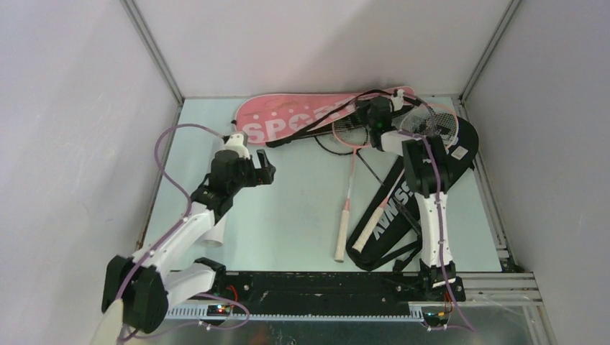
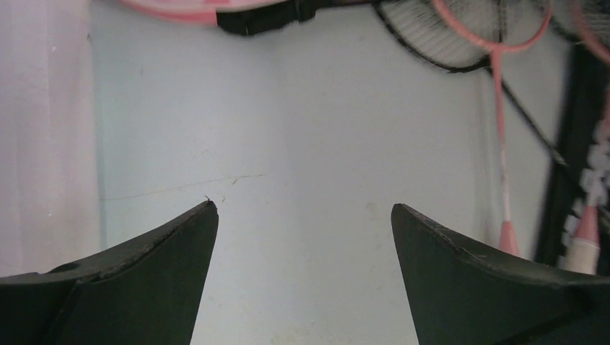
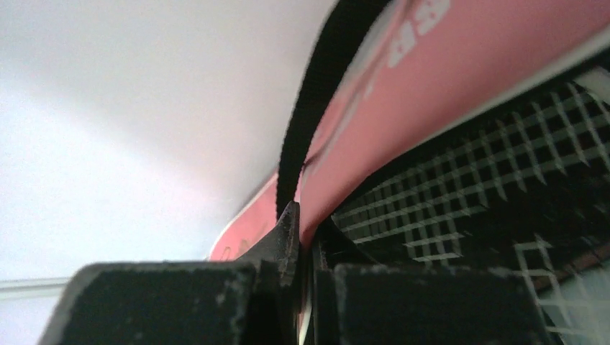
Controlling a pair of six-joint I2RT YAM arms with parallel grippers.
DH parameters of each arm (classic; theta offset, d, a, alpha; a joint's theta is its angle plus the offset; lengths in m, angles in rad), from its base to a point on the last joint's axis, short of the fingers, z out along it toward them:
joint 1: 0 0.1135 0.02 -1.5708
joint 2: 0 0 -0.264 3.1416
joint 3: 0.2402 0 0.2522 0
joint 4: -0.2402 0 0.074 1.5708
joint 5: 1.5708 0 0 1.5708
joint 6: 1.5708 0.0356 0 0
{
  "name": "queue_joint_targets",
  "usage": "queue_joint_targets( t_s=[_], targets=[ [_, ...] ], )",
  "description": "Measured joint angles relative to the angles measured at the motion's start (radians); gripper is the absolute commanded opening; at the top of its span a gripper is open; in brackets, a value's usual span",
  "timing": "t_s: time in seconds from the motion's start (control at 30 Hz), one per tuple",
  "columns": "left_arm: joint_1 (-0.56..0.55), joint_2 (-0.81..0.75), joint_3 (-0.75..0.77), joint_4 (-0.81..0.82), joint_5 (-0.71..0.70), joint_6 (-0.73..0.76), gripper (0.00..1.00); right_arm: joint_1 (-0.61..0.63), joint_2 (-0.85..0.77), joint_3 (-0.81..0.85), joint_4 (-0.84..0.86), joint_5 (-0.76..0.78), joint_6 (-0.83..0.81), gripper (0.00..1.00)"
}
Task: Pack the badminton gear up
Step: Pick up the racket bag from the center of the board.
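Observation:
The pink "SPORT" bag (image 1: 302,118) lies along the back wall. My right gripper (image 1: 379,115) is shut on its right edge (image 3: 446,86), next to its black strap (image 3: 316,93). One pink racket (image 1: 349,187) lies on the table, and a second pink racket (image 1: 431,122) rests on the black "CROSSWAY" bag (image 1: 403,208). A black racket head (image 2: 424,43) lies under the first. My left gripper (image 1: 265,167) hovers open and empty (image 2: 303,208) over bare table. The translucent tube (image 1: 212,233) lies under the left arm. No shuttlecocks show.
White walls close in the back (image 1: 316,43), left and right sides. A black rail (image 1: 324,284) runs along the near edge by the arm bases. The bag's black strap (image 2: 266,18) trails onto the table.

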Motion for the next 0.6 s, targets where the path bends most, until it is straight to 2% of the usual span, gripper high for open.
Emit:
queue_joint_targets(
  t_s=[0.17, 0.43, 0.6],
  targets=[
    [-0.021, -0.140, -0.008, 0.006, 0.054, -0.001, 0.97, -0.029, -0.327, -0.191, -0.012, -0.025, -0.121, 0.00],
    [-0.119, -0.263, -0.008, 0.009, 0.105, -0.001, 0.98, -0.032, -0.857, -0.286, -0.039, -0.045, -0.270, 0.00],
    [-0.215, -0.248, -0.011, 0.033, 0.098, -0.021, 0.98, 0.010, -0.979, -0.346, -0.061, 0.032, -0.298, 0.00]
  ],
)
